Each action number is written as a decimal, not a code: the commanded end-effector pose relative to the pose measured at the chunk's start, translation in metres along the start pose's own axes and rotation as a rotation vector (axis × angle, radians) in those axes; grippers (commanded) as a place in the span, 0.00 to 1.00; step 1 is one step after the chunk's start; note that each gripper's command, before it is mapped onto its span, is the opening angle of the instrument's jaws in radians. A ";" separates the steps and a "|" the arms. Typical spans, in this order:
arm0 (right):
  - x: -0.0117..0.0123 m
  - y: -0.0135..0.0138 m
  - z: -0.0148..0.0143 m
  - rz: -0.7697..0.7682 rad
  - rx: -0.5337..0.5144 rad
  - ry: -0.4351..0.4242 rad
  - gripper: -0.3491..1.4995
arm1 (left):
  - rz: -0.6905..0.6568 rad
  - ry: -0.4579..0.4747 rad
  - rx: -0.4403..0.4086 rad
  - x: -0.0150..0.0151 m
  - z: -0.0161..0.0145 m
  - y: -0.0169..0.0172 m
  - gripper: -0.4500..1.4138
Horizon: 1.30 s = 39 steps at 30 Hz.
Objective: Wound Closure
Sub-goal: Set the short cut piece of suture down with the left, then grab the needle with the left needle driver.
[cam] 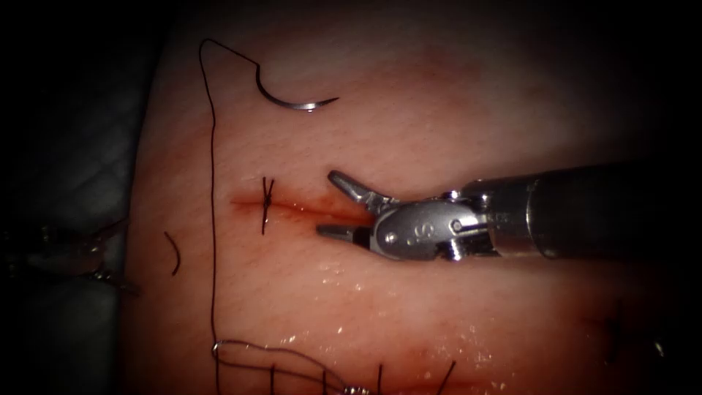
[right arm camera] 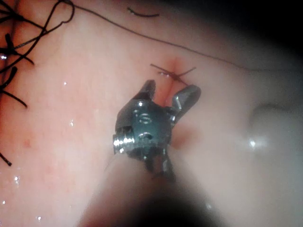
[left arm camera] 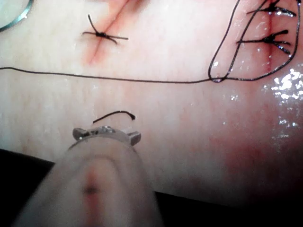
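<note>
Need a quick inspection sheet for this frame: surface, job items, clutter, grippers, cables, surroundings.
Surface: tissue, wet sheen, red fluid along the cut.
Job's things: needle lying free on the tissue above the cut, not in it; thread trailing from it down the left side; one knotted stitch across the cut.
Clutter: cut thread end left of the cut.
Grippers: right tool open over the cut, holding nothing; left tool at the tissue edge, holding nothing.
Cables: nothing seen.
Surroundings: dark.
</note>
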 end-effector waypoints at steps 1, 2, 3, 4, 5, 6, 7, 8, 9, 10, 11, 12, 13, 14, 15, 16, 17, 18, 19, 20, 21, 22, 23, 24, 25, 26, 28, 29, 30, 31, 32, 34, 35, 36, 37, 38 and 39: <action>-0.0002 0.0006 -0.0001 0.005 0.002 -0.010 0.88 | -0.010 0.018 0.005 0.0009 0.0007 0.0000 0.54; -0.0002 0.0010 -0.0004 0.008 0.004 -0.014 0.88 | -0.014 0.034 0.014 0.0018 0.0006 -0.0001 0.54; -0.0002 0.0016 -0.0007 0.012 0.004 -0.021 0.88 | -0.012 0.052 0.022 0.0029 0.0006 -0.0003 0.53; -0.0002 0.0023 -0.0012 0.017 0.005 -0.028 0.88 | -0.009 0.066 0.029 0.0038 0.0005 -0.0005 0.52; -0.0002 0.0029 -0.0017 0.020 0.006 -0.035 0.88 | -0.004 0.076 0.035 0.0048 0.0005 -0.0006 0.51; -0.0002 0.0035 -0.0021 0.023 0.006 -0.043 0.88 | 0.011 0.083 0.042 0.0059 0.0006 -0.0008 0.49; -0.0003 0.0042 -0.0026 0.026 0.008 -0.056 0.88 | 0.015 0.089 0.040 0.0068 0.0007 -0.0010 0.44; -0.0003 0.0047 -0.0031 0.028 0.008 -0.064 0.88 | 0.024 0.088 0.036 0.0080 0.0009 -0.0014 0.42; -0.0003 0.0051 -0.0035 0.030 0.007 -0.072 0.88 | 0.023 0.092 0.034 0.0089 0.0011 -0.0017 0.42; -0.0004 0.0056 -0.0040 0.032 0.006 -0.083 0.89 | 0.023 0.094 0.035 0.0097 0.0013 -0.0020 0.42; -0.0005 0.0060 -0.0043 0.032 0.006 -0.088 0.89 | 0.028 0.098 0.042 0.0108 0.0017 -0.0024 0.42; -0.0007 0.0066 -0.0050 0.033 0.011 -0.101 0.89 | 0.031 0.104 0.055 0.0123 0.0025 -0.0030 0.43; -0.0008 0.0068 -0.0053 0.033 0.011 -0.105 0.89 | 0.037 0.105 0.061 0.0131 0.0029 -0.0033 0.44; -0.0009 0.0070 -0.0054 0.032 0.013 -0.111 0.89 | 0.048 0.108 0.071 0.0140 0.0035 -0.0037 0.45; -0.0011 0.0074 -0.0057 0.032 0.017 -0.120 0.89 | 0.057 0.107 0.084 0.0154 0.0045 -0.0043 0.46; -0.0011 0.0075 -0.0058 0.032 0.020 -0.122 0.89 | 0.069 0.104 0.092 0.0161 0.0053 -0.0046 0.47; -0.0011 0.0076 -0.0058 0.031 0.024 -0.123 0.89 | 0.075 0.101 0.097 0.0166 0.0059 -0.0048 0.47; -0.0012 0.0077 -0.0059 0.031 0.029 -0.127 0.89 | 0.081 0.099 0.102 0.0171 0.0065 -0.0049 0.47; -0.0012 0.0078 -0.0059 0.031 0.029 -0.127 0.89 | 0.091 0.099 0.105 0.0176 0.0073 -0.0052 0.46; -0.0012 0.0078 -0.0059 0.031 0.032 -0.129 0.89 | 0.104 0.100 0.106 0.0180 0.0079 -0.0054 0.45; -0.0012 0.0078 -0.0060 0.030 0.037 -0.132 0.89 | 0.123 0.092 0.104 0.0187 0.0093 -0.0060 0.44; -0.0012 0.0079 -0.0060 0.029 0.040 -0.134 0.89 | 0.135 0.090 0.101 0.0189 0.0098 -0.0062 0.44; -0.0013 0.0079 -0.0062 0.028 0.043 -0.136 0.89 | 0.147 0.076 0.100 0.0191 0.0109 -0.0069 0.43; -0.0013 0.0079 -0.0063 0.027 0.046 -0.138 0.89 | 0.148 0.072 0.100 0.0192 0.0113 -0.0072 0.43; -0.0014 0.0081 -0.0065 0.026 0.050 -0.145 0.89 | 0.152 0.060 0.096 0.0191 0.0120 -0.0077 0.42; -0.0014 0.0081 -0.0065 0.026 0.050 -0.145 0.89 | 0.152 0.060 0.096 0.0191 0.0120 -0.0077 0.42; -0.0016 0.0087 -0.0071 0.025 0.046 -0.171 0.89 | 0.156 0.044 0.091 0.0190 0.0134 -0.0092 0.42; -0.0017 0.0088 -0.0072 0.031 0.045 -0.175 0.89 | 0.154 0.039 0.097 0.0190 0.0137 -0.0095 0.42; -0.0018 0.0090 -0.0073 0.031 0.047 -0.181 0.89 | 0.154 0.035 0.099 0.0190 0.0140 -0.0098 0.42; -0.0018 0.0091 -0.0075 0.030 0.047 -0.183 0.89 | 0.155 0.028 0.100 0.0190 0.0143 -0.0102 0.42; -0.0019 0.0092 -0.0076 0.030 0.047 -0.184 0.89 | 0.156 0.019 0.103 0.0190 0.0146 -0.0104 0.42; -0.0019 0.0093 -0.0078 0.036 0.046 -0.188 0.89 | 0.159 0.002 0.106 0.0190 0.0153 -0.0109 0.42; -0.0020 0.0093 -0.0078 0.035 0.044 -0.190 0.89 | 0.169 -0.020 0.097 0.0191 0.0163 -0.0115 0.42; -0.0020 0.0093 -0.0078 0.035 0.044 -0.190 0.89 | 0.169 -0.020 0.097 0.0191 0.0163 -0.0115 0.42; -0.0020 0.0093 -0.0078 0.035 0.044 -0.191 0.89 | 0.175 -0.030 0.093 0.0190 0.0168 -0.0116 0.42; -0.0020 0.0093 -0.0078 0.035 0.046 -0.193 0.89 | 0.189 -0.051 0.083 0.0189 0.0175 -0.0118 0.42; -0.0020 0.0093 -0.0078 0.035 0.046 -0.193 0.89 | 0.187 -0.065 0.076 0.0187 0.0179 -0.0118 0.42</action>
